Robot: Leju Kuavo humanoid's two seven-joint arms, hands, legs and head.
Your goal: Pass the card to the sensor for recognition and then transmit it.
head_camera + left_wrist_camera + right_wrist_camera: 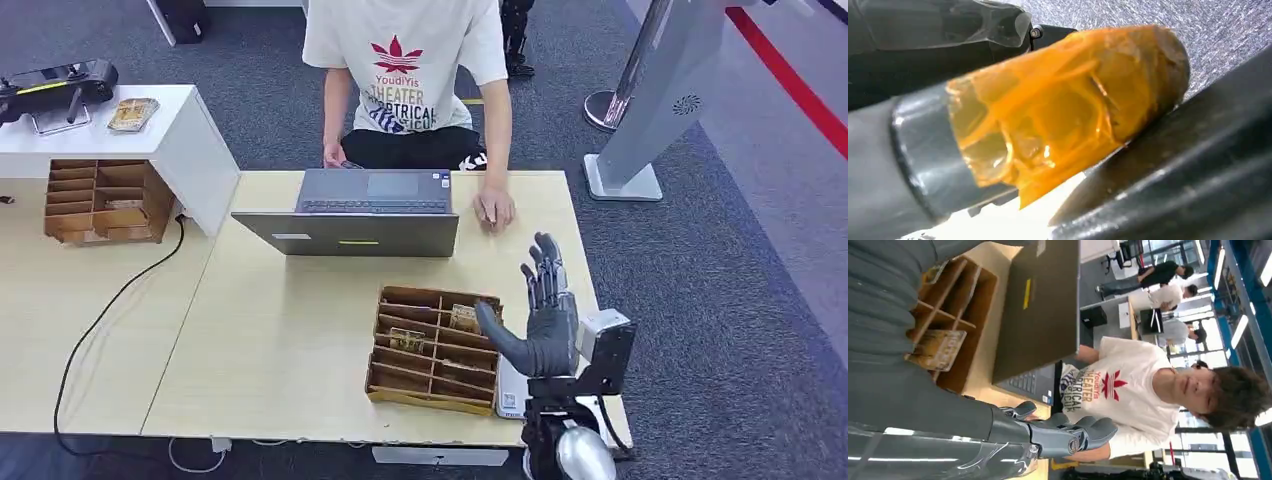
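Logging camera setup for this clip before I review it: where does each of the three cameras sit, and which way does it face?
Head view: high on the robot, facing forward and down at the table, wooden organizer, laptop and seated person; the right robot hand rises open beside the organizer.
Left wrist view: close behind the left robot hand, an orange-taped fingertip against grey carpet.
Right wrist view: turned sideways behind the right hand, facing the person across the table.
Head and right wrist views share organizer, laptop, person.

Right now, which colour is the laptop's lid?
Dark grey, with a small yellow sticker; the laptop lid shows best in the right wrist view.
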